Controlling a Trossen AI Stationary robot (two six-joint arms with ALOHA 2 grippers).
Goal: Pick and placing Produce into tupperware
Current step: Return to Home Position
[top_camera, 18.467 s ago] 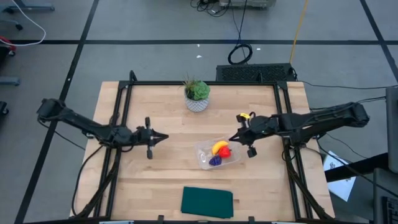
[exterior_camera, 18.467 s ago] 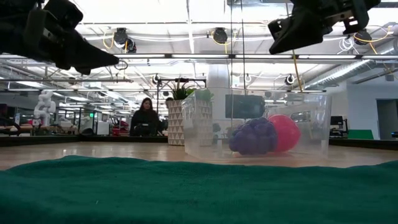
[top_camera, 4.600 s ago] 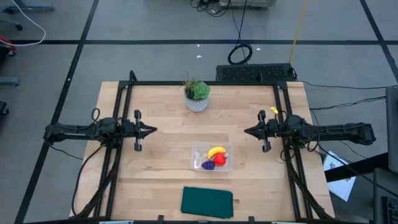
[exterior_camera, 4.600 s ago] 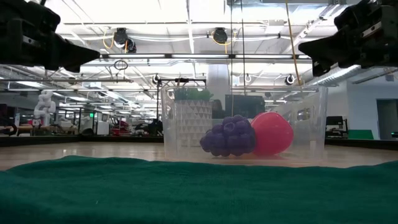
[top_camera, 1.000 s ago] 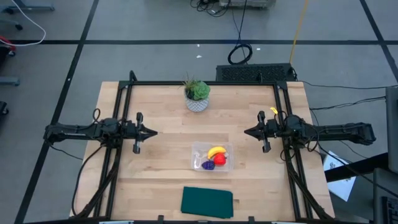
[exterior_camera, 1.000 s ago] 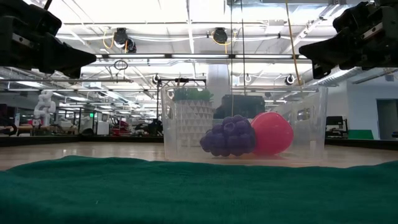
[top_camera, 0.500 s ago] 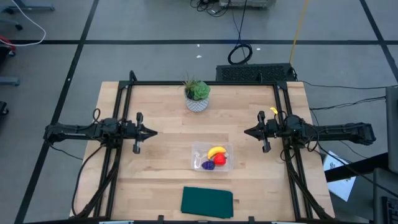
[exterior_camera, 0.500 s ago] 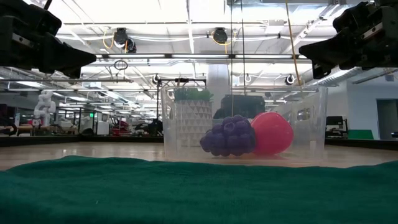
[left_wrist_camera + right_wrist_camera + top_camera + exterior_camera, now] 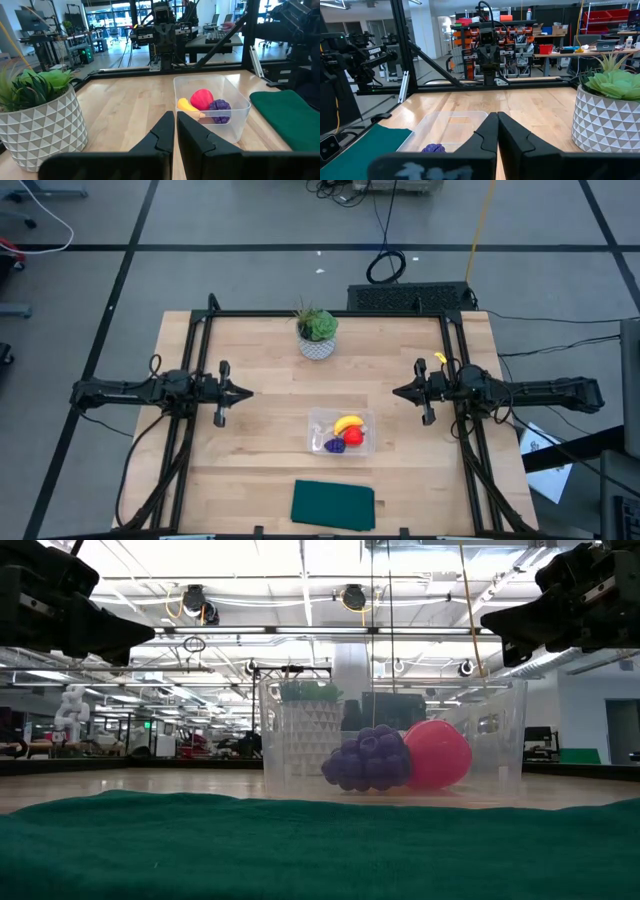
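Observation:
The clear tupperware [image 9: 340,432] stands on the table's near middle and holds the yellow banana [image 9: 348,423], the red fruit [image 9: 353,436] and the dark purple item [image 9: 336,446]. In the low view the purple item [image 9: 368,759] and red fruit [image 9: 437,754] rest on the container's floor. My left gripper [image 9: 245,392] hovers shut at the table's left, pointing right. My right gripper [image 9: 395,392] hovers shut at the right, pointing left. Both stand well above and apart from the tupperware [image 9: 212,102].
A green plant in a white patterned pot [image 9: 317,332] stands near the far edge. A dark green cloth [image 9: 333,505] lies flat at the near edge. Black frame rails run along the table's left and right sides. Bare wood lies between the arms and around the container.

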